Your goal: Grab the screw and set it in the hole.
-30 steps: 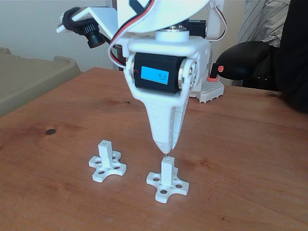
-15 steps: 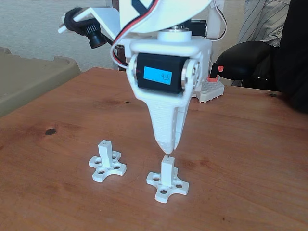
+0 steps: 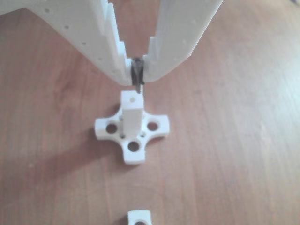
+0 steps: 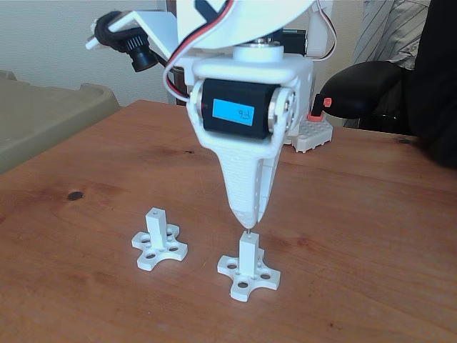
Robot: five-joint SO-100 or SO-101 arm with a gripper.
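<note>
Jaws clamped on the screw [image 3: 137,79], gripper [image 4: 247,223] pointing straight down, screw vertical, tip seemingly right at the hole [image 3: 132,99]. Second post [image 4: 158,240] at 6 o'clock in the wrist view.

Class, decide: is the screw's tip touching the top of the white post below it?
Cannot tell. In the other view the screw, pinched by the gripper, overlaps the post top near the hole; no gap or contact shows plainly.

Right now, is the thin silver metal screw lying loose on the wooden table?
No. The screw hangs pinched in the white gripper, just above the square white post.
</note>
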